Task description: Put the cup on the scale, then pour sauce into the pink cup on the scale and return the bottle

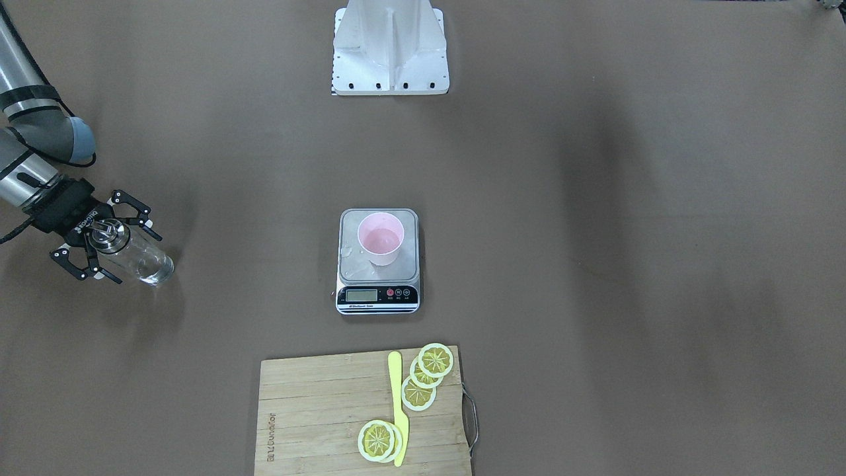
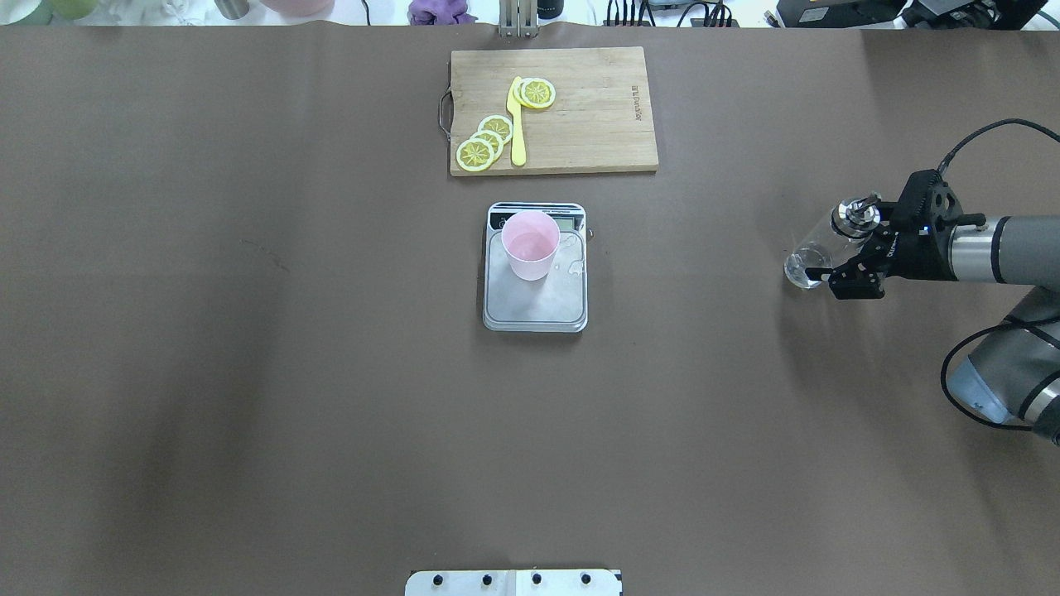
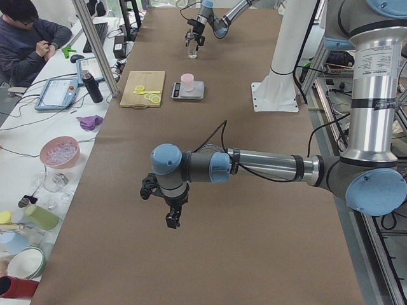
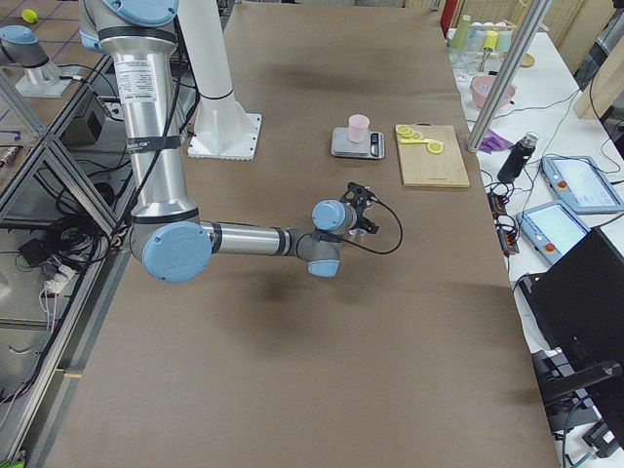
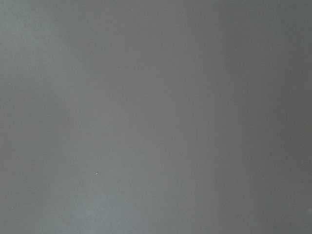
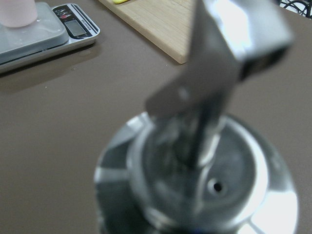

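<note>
The pink cup (image 1: 380, 239) stands upright on the scale (image 1: 357, 266), with a little liquid in it; both also show in the overhead view, the cup (image 2: 530, 244) on the scale (image 2: 534, 313). Drops lie on the platform beside the cup. The glass bottle (image 1: 135, 254) with clear sauce stands on the table at the robot's far right (image 2: 816, 248). My right gripper (image 1: 137, 258) is open, one finger on each side of the bottle. The right wrist view shows the metal cap and spout (image 6: 204, 180) close up. My left gripper (image 3: 168, 213) shows only in the exterior left view, low over bare table; it is open.
A wooden cutting board (image 2: 596, 108) with lemon slices (image 2: 484, 141) and a yellow knife (image 2: 517, 124) lies beyond the scale. The robot's white base plate (image 1: 390, 59) is at the robot's edge of the table. The left wrist view shows only a plain gray surface.
</note>
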Controlling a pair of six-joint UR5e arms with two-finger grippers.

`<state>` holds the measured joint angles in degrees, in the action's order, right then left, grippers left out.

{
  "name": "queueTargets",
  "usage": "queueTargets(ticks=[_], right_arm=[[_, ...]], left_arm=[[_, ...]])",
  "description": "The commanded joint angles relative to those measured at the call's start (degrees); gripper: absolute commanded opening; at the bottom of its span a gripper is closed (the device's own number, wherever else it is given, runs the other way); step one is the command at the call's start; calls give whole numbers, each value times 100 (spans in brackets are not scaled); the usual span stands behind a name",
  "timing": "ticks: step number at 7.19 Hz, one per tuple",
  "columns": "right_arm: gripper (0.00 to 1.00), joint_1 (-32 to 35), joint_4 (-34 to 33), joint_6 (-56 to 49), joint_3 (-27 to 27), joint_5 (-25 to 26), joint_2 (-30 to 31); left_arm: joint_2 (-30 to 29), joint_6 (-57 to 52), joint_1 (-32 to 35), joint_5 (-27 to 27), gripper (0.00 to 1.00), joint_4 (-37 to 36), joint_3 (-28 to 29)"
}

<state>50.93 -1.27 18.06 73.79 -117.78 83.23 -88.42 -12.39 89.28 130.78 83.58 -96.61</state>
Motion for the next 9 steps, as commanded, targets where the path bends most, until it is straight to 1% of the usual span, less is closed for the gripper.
queueTargets(ticks=[1, 3, 5, 6, 8, 9], right_arm=[[100, 48, 30, 4, 4, 0, 105], [100, 127, 66, 13, 100, -43, 377], [100, 407, 66, 4, 171, -193, 737], [100, 557, 66, 4, 162, -193, 861], [100, 1004, 5, 4, 92, -184, 1028], [100, 1259, -170, 22, -108, -176, 1090]], left_arm=[[0, 0, 2, 0, 98, 0, -24], [0, 0, 2, 0, 98, 0, -24], [0, 0, -7, 87, 98, 0, -24], [9, 0, 2, 453, 98, -9, 10], [0, 0, 2, 492, 98, -9, 11], [0, 9, 2, 492, 98, -9, 11]])
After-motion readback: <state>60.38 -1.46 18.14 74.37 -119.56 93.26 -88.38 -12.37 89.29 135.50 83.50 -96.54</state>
